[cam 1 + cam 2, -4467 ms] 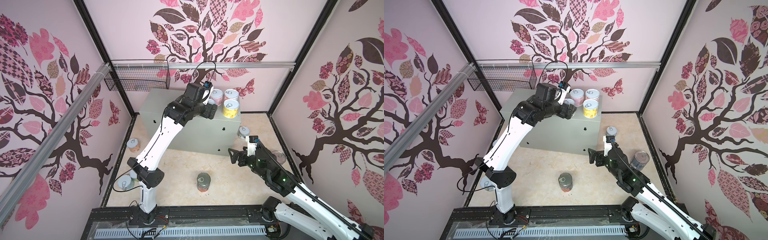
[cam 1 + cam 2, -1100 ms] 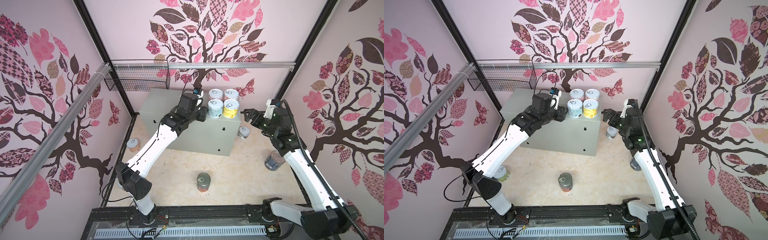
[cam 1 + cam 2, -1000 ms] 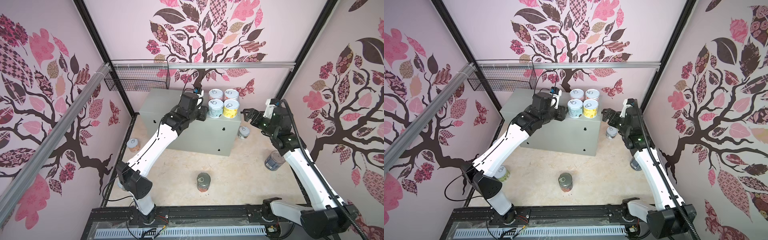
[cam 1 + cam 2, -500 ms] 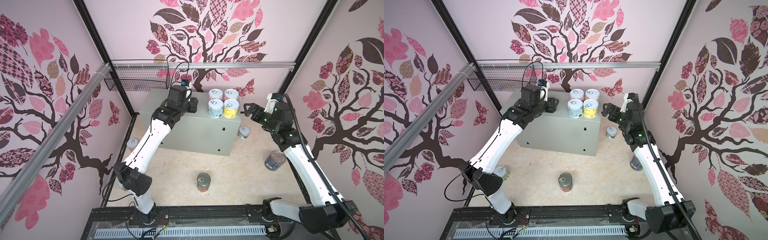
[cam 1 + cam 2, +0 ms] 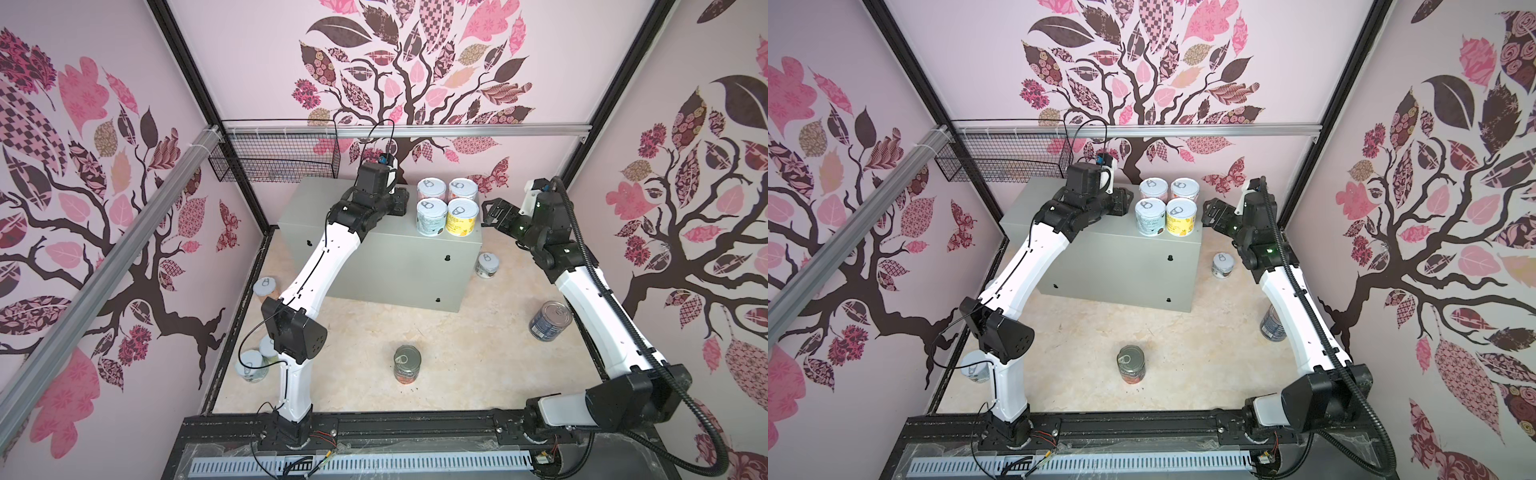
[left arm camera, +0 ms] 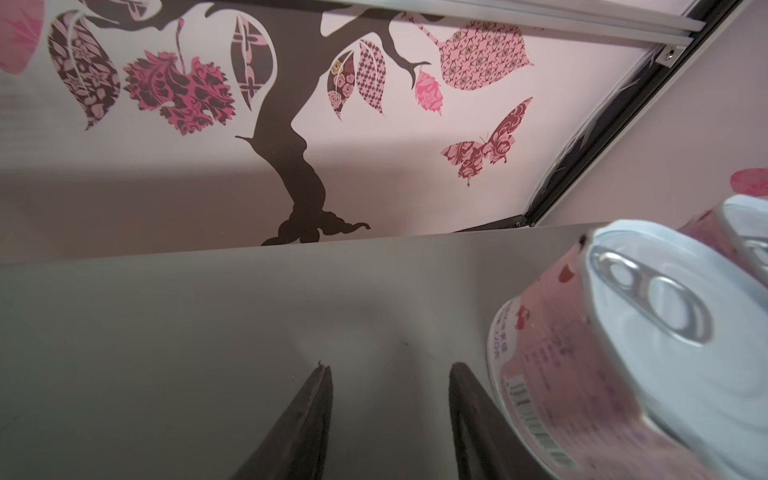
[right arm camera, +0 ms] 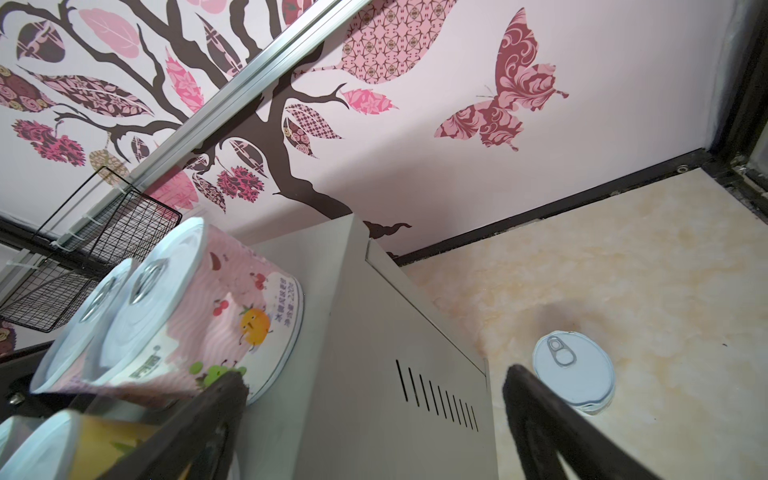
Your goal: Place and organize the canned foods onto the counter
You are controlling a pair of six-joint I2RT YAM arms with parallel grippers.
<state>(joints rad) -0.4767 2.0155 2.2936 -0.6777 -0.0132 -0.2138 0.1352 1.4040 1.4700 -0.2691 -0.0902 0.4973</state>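
Your bench [image 5: 374, 253] carries four cans [image 5: 446, 205] in a tight square at its 2 o'clock corner, all upright, axes vertical. Six remain on the floor. The nearest loose can [image 5: 487, 264] stands upright on the floor just beside the bench's right end, below and toward 6 o'clock from your right gripper [image 5: 492, 212], which is spread wide and empty; that arm is far nearer. Your left gripper [image 5: 400, 202] is half open, holding nothing, at 9 o'clock of the square. Since half a second ago, it has swung back toward the cans; the right has barely shifted.
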